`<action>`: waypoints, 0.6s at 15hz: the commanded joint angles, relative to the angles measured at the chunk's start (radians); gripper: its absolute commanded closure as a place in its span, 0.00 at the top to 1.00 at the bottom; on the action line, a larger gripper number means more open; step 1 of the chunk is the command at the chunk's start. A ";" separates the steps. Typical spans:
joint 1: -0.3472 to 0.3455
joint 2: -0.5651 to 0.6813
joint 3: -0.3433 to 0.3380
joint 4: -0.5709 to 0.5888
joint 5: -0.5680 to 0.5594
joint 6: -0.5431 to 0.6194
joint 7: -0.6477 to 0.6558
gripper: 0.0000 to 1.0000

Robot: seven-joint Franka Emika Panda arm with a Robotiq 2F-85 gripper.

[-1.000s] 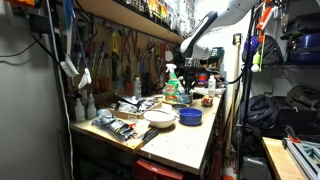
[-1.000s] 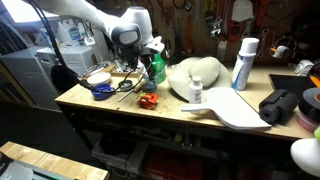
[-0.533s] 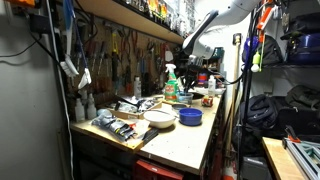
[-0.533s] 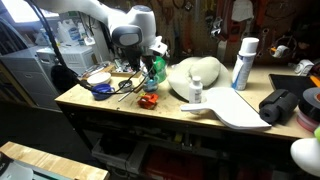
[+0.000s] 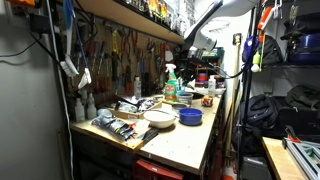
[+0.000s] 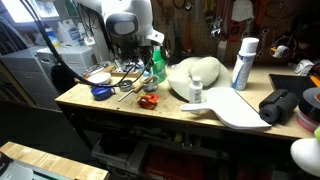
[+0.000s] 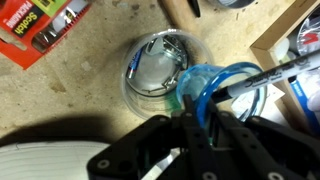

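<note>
In the wrist view my gripper [image 7: 197, 108] points down with its two black fingers closed on the rim of a blue translucent cup. A black marker [image 7: 262, 73] stands in the cup. A clear glass jar [image 7: 155, 65] stands on the bench beside them. In an exterior view the gripper [image 6: 137, 46] hangs above the bench next to a green spray bottle [image 6: 156, 66] with a white nozzle. It also shows in an exterior view [image 5: 197, 57], right of the same bottle [image 5: 170, 84].
The workbench [image 6: 120, 110] carries a blue bowl [image 6: 101, 92], a small red object [image 6: 148, 100], a white hat-like shape [image 6: 200, 75], a small bottle [image 6: 196, 92] and a white spray can [image 6: 243, 62]. A Scotch tape pack [image 7: 40, 25] lies by the jar. A white bowl [image 5: 158, 117] sits beside the blue bowl.
The arm has risen above the bench, lifting the gripper away from the clutter. The green spray bottle has stayed in place.
</note>
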 commanded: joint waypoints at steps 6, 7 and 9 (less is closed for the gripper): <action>0.029 -0.034 0.061 -0.015 0.115 -0.108 -0.218 0.03; 0.036 -0.029 0.066 -0.014 0.114 -0.108 -0.228 0.03; 0.044 -0.018 0.076 -0.011 0.111 -0.118 -0.242 0.03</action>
